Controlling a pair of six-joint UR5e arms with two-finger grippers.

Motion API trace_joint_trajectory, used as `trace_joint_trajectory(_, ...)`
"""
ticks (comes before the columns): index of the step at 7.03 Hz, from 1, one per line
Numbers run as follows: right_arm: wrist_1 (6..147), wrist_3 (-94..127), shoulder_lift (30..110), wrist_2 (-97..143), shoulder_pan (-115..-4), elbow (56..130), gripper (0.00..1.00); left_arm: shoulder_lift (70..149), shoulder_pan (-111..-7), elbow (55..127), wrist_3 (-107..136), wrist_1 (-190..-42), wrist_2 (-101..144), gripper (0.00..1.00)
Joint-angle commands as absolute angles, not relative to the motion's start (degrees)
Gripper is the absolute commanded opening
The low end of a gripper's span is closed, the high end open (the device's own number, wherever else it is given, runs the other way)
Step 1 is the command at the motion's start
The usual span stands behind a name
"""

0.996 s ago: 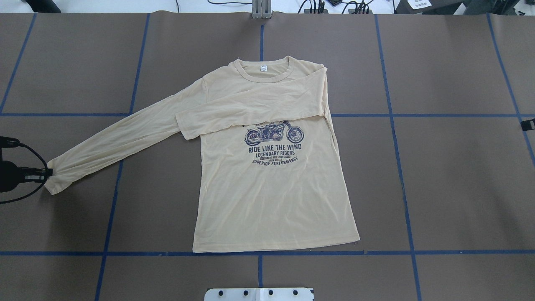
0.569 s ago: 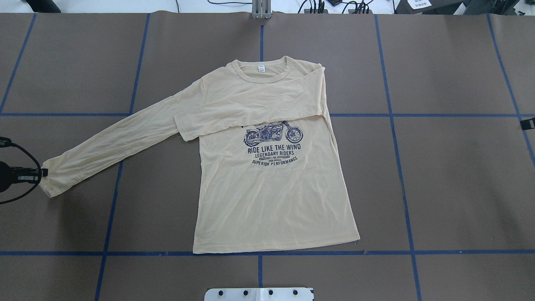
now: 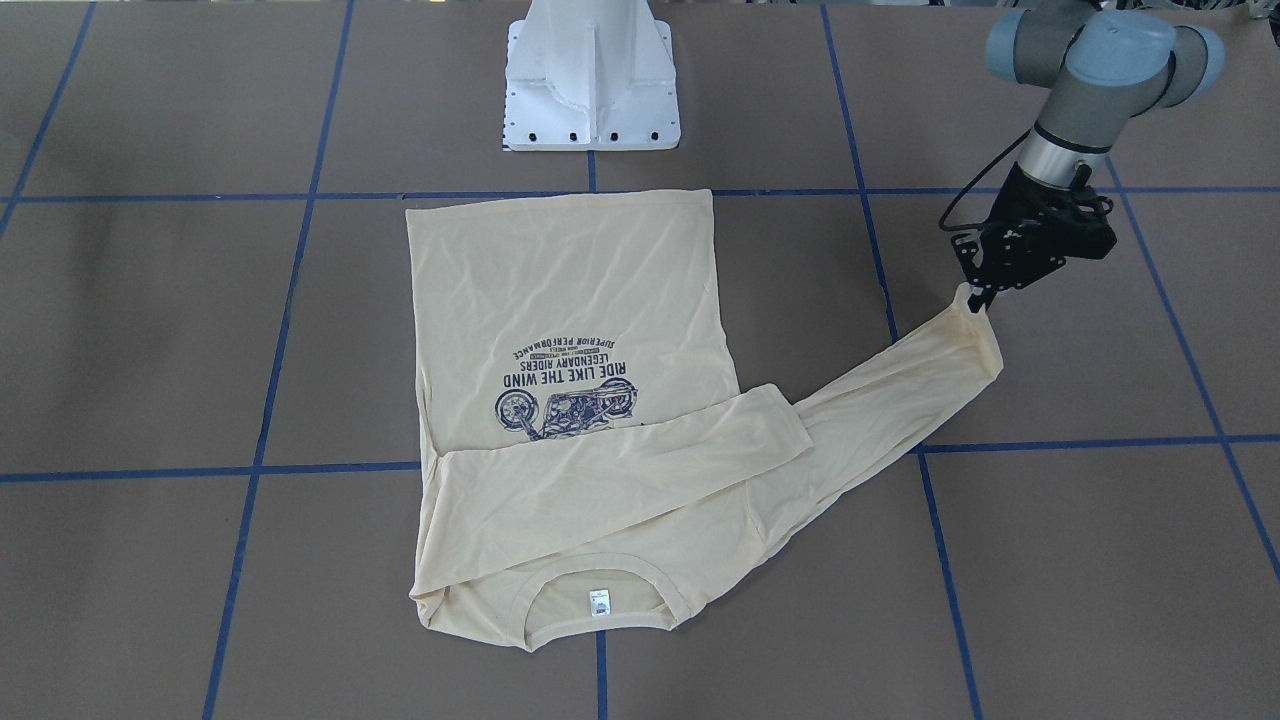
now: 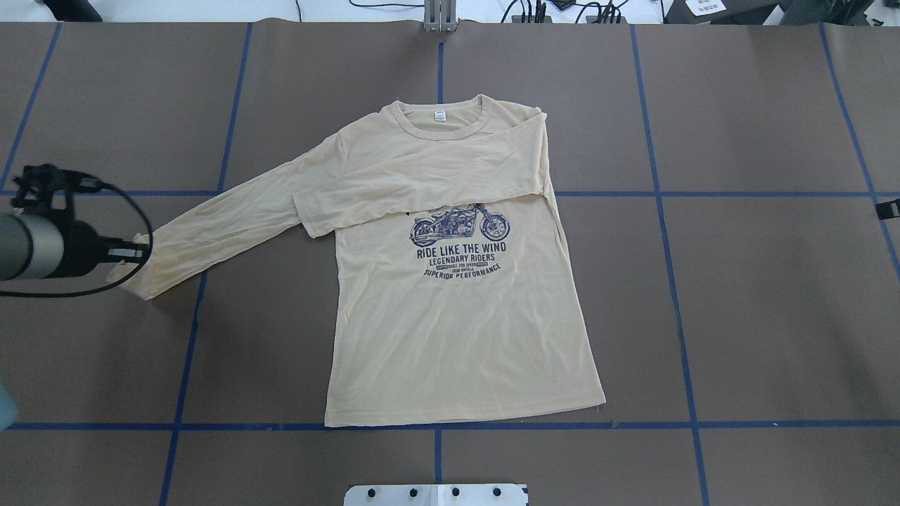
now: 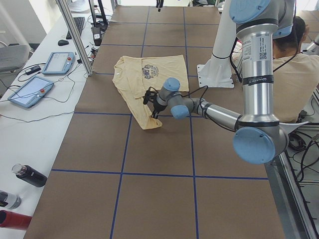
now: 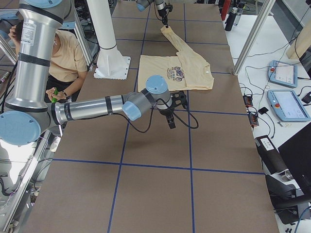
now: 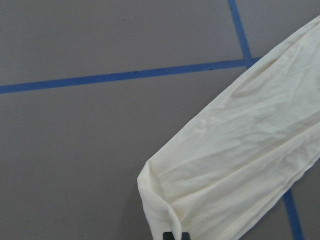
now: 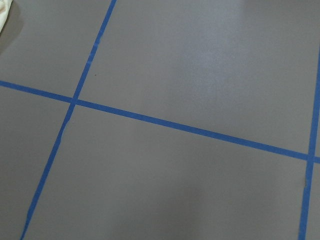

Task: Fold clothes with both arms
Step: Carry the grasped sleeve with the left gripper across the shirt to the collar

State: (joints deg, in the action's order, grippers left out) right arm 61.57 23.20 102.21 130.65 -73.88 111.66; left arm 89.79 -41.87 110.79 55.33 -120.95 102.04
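**Front-facing view:** long-sleeved T-shirt (image 3: 560, 290), cream, lying flat and face up on the brown table (image 3: 150, 330). Its hem is toward the white pedestal base (image 3: 590, 80) and its collar toward the camera. It carries a navy motorcycle print (image 3: 565, 395) and a white neck label (image 3: 599, 601). The folded sleeve (image 3: 620, 470) lies across the chest. The outstretched sleeve (image 3: 880, 390) runs sideways, its cuff lifted off the table and pinched by the left gripper (image 3: 982, 292).

**Overhead view:** the left gripper enters from the view's left edge, fingers clamped on the cuff. The right gripper is out of frame but for a fingertip at the right edge.

**Left-end view:** left arm (image 5: 259, 74), near and large, with its gripper low and cloth hanging from it to the table.

**Right-end view:** right arm (image 6: 92, 109), near. The right gripper (image 6: 171, 121) is above bare table, well away from the shirt; whether its fingers are apart or together cannot be told.

**Left wrist view:** cuff at lower right, with a dark fingertip (image 7: 175, 235) touching the cloth at the bottom edge.

**Right wrist view:** bare table with blue tape lines (image 8: 190, 131), and a sliver of cream cloth in the top left corner
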Motion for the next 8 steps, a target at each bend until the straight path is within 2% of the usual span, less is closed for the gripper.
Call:
trace_joint_trajectory(1,61.6,23.3,102.2,130.6,-73.8,111.4,1.00,110.4,-41.5,110.0,56.3,-100.3,102.1,0.00)
trace_joint_trajectory(3,61.5,23.4,102.0,130.4,-73.8,110.7,1.00,123.1,-41.0,104.0,59.6,-93.6,104.7,0.00)
trace_joint_trajectory(5,61.5,23.6,101.8,130.3,-73.8,110.6,1.00,137.7,-40.8,91.8,65.5,-93.7,105.9,0.00)
trace_joint_trajectory(8,61.6,23.8,101.1,130.3,-73.8,110.4,1.00,154.7,-40.3,73.5,74.1,-94.8,107.1,0.00)
